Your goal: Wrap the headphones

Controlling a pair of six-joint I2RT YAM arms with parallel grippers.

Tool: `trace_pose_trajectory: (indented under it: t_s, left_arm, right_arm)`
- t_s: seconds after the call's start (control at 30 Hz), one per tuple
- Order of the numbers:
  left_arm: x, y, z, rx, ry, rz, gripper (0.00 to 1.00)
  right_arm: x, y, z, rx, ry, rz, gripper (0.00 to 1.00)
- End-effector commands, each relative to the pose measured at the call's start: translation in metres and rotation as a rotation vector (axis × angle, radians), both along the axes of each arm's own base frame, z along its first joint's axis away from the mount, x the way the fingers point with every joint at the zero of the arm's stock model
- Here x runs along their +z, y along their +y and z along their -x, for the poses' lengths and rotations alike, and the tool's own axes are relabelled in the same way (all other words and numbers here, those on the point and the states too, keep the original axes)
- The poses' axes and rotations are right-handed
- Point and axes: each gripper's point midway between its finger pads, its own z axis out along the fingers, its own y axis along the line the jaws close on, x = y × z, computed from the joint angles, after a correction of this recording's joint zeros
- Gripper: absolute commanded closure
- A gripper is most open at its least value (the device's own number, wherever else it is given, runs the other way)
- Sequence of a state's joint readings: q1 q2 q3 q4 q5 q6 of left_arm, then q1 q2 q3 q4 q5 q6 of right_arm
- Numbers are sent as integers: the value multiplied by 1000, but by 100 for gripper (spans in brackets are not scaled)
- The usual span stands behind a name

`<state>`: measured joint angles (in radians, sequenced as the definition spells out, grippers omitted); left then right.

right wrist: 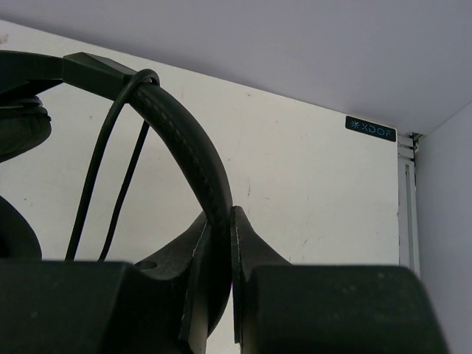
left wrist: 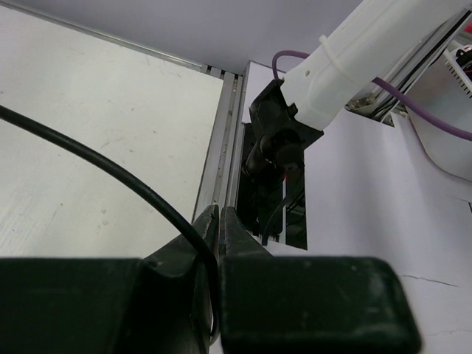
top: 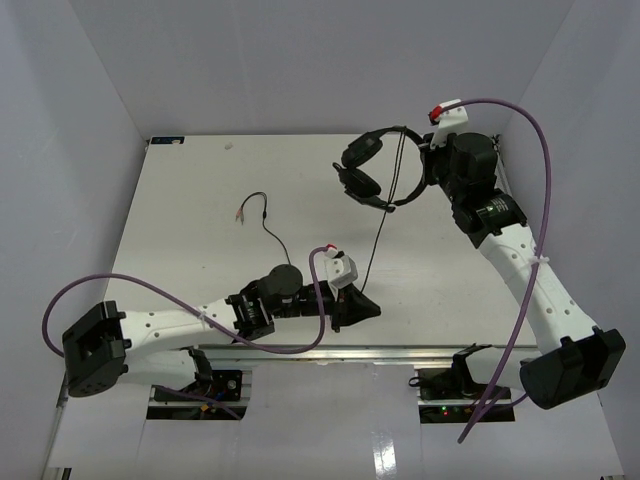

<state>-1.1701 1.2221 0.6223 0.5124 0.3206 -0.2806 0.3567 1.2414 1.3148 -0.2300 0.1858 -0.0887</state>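
Note:
The black headphones [top: 372,165] are held up at the back right of the table, earcups to the left. My right gripper [top: 418,168] is shut on the arched headband [right wrist: 193,158], which passes between the jaws [right wrist: 219,221]. The thin black cord [right wrist: 110,147] loops over the headband and hangs down. It runs [top: 378,240] down to my left gripper [top: 358,306], which is shut on it near the table's front edge. In the left wrist view the cord [left wrist: 110,173] curves into the closed jaws [left wrist: 219,221]. The cord's end with its coloured plugs [top: 243,212] lies on the table at centre left.
White table [top: 200,200] with grey walls on three sides. A metal rail [top: 400,352] runs along the near edge. The right arm's base mount [left wrist: 280,140] shows beyond the rail in the left wrist view. Purple arm cables [top: 540,170] arch above both arms.

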Motion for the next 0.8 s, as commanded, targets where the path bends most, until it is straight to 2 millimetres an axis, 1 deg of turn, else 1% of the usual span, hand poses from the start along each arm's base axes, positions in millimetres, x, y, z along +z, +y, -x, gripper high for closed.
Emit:
trace_pose_trajectory:
  t_s: [0.0,0.03,0.07,0.17,0.23,0.3,0.47,0.53,0.63,0.67,0.73,0.77]
  left_arm:
    - [38,8,1,5,-73,-24,85]
    - [37,11,1,9,-79,-37,85]
    - [40,12,0,14,-86,-41,84]
    - [56,11,-2,15,-114,-52,82]
    - [54,8,-3,9,-119,-70,82]
    - [56,3,-4,-1,-122,-72,82]
    - [49,-16,-4,-50,-115,-102,82]
    - [51,-24,-5,-65,-119,-102,82]
    - [57,-32,-6,-79,-133,-95,82]
    - [63,-34,-8,-76,-143,-88,82]
    - [68,-34,-15,-43,-167,-101,82]
    - [73,-32,-21,-15,-185,-99,83]
  right_arm:
    - [32,0,3,-39,-164,18,92]
    - [28,1,3,-39,-164,28,92]
    - [24,3,4,-39,-162,41,92]
    - [9,7,5,-46,-153,80,92]
    - [3,11,6,-40,-146,94,92]
    - [-1,16,6,-32,-141,104,92]
    - [-8,24,7,-26,-131,142,92]
    - [-12,27,7,-22,-133,152,92]
    - [-18,33,7,-13,-135,166,92]
    - [-21,34,8,-11,-132,172,92]
    - [-28,34,10,-5,-125,185,92]
    - [-32,34,11,0,-121,194,92]
